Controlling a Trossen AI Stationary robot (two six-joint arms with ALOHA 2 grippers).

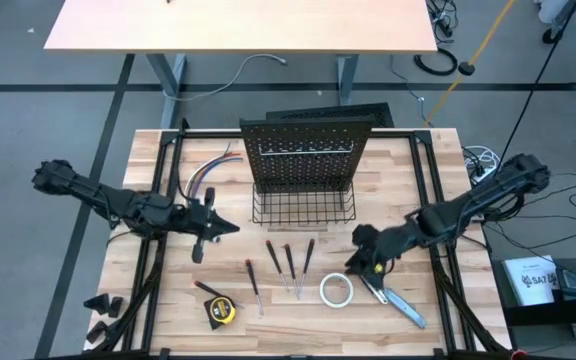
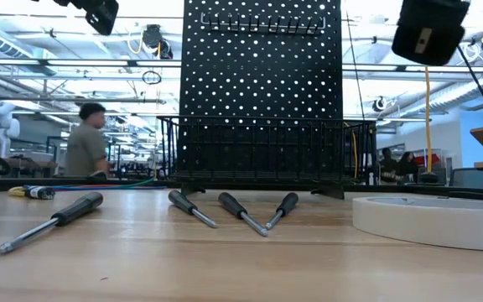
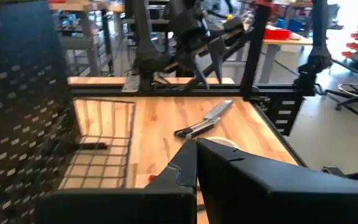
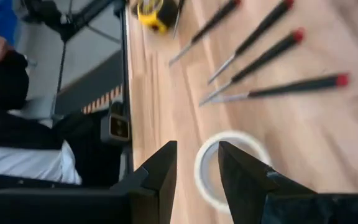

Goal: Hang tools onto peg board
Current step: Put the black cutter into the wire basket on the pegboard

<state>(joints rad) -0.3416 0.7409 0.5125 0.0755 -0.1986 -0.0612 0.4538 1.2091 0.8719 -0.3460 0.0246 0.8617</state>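
Left tool [image 1: 208, 228]: jaws fully closed, fingers pressed flat together in the left wrist view. Nothing visible between them; whether a slim screwdriver is pinched there cannot be told. It hovers over the table [image 1: 148, 300], left of the peg board [image 1: 305, 155] and just beyond the near row of tools.

Right tool [image 4: 196, 163]: jaws narrowly parted, holding nothing. In the right wrist view the gap sits above the white tape roll [image 4: 229, 167], one finger over its rim; not touching it. From overhead this tool [image 1: 368, 262] is just right of the tape roll [image 1: 336, 290] and well above the far end of the utility knife [image 1: 400, 303].

Peg board: upright at the far centre of the table, wire basket [image 1: 304, 207] along its foot, facing the near side.

Four screwdrivers [image 1: 290, 265] lie flat, near of the basket, roughly parallel, red ends toward the basket. Tape measure [image 1: 218, 311] lies near-left of them. Coloured cables [image 1: 208, 172] sit left of the peg board.

Low view: a person [image 2: 85, 144] stands in the room beyond the table.
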